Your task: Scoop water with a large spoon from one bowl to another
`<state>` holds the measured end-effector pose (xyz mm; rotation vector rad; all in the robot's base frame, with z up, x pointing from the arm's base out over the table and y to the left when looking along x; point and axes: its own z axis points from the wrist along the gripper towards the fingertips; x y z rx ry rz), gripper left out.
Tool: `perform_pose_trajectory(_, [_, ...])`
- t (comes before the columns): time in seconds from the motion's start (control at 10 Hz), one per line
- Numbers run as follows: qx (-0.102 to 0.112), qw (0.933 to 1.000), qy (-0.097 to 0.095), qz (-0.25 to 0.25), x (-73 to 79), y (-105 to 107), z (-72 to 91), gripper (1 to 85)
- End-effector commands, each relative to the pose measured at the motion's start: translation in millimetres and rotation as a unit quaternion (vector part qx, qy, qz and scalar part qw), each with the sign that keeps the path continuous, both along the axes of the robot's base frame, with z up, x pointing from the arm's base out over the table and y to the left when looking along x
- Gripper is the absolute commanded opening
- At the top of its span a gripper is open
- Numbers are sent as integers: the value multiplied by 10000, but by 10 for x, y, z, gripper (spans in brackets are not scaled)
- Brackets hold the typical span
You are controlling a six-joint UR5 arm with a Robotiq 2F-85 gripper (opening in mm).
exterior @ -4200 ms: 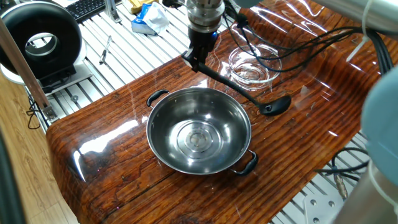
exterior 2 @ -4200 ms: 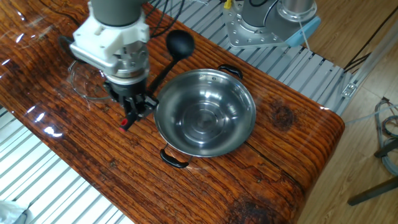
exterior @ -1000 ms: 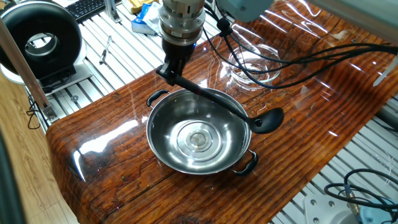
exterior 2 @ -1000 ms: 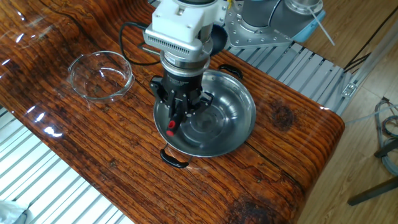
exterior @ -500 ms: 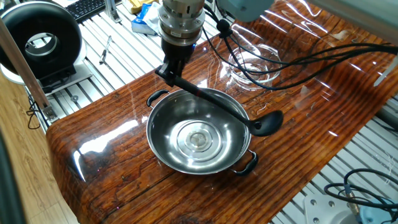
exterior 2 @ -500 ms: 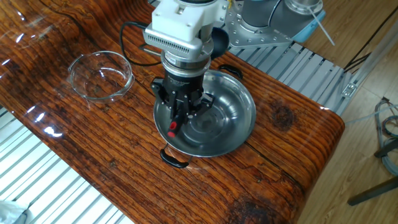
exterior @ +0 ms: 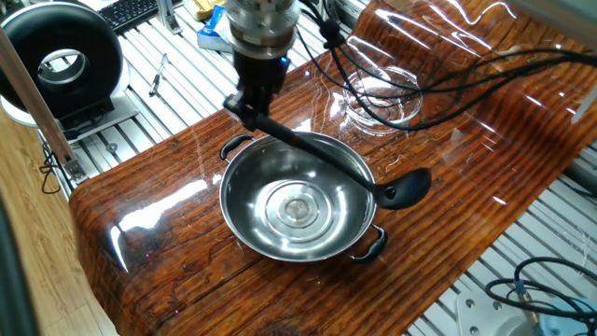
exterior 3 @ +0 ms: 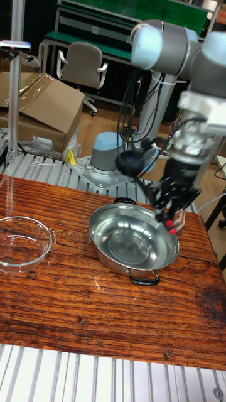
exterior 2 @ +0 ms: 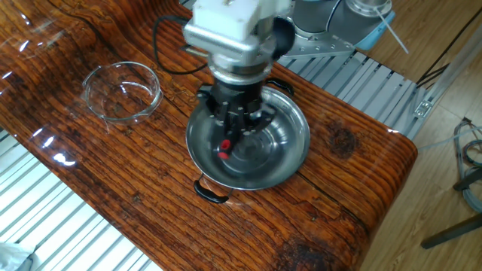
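Observation:
My gripper [exterior: 250,105] is shut on the upper end of the large spoon's thin handle [exterior: 317,154]. The handle slants across the steel bowl [exterior: 270,217], and its black scoop head [exterior: 410,187] hangs just past the bowl's right rim. In the tall fixed view the scoop head [exterior 3: 129,162] is raised above the bowl's [exterior 3: 119,245] far rim, with the gripper [exterior 3: 166,210] over the right side. In the other fixed view the gripper [exterior 2: 235,134] partly hides the scoop. The glass bowl [exterior: 378,93] [exterior 2: 122,90] [exterior 3: 22,242] stands apart. I cannot make out water in either bowl.
Black cables [exterior: 448,75] trail over the glass bowl's side of the wooden table [exterior: 159,215]. A black round device [exterior: 61,61], a keyboard [exterior: 126,11] and a blue-white bag [exterior: 224,26] lie beyond the table's edge. My own base [exterior 2: 324,30] stands behind the steel bowl.
Since 4.2 s ago the gripper carried the spoon from beside the glass bowl to over the steel bowl. In the last second it shifted further across the bowl, away from the glass bowl.

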<state>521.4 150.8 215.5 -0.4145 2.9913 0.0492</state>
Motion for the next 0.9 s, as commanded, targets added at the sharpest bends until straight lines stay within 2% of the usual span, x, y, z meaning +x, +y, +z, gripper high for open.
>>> perform_pose_trajectory(0.0, [71,9992,-19,394,-176,345,239,10])
perform_pose_trajectory(0.1, [21,9980,-15,630,-137,330,185,10])
perform_pose_trajectory(0.2, [-13,9942,-70,1075,-74,351,121,10])
perform_pose_trajectory(0.3, [-133,9904,-320,1339,52,393,74,10])
perform_pose_trajectory(0.4, [-195,9883,-480,1434,119,439,47,10])
perform_pose_trajectory(0.5, [-178,9864,-628,1511,160,526,37,10])
perform_pose_trajectory(0.8, [-187,9810,-891,1714,140,783,-24,10])
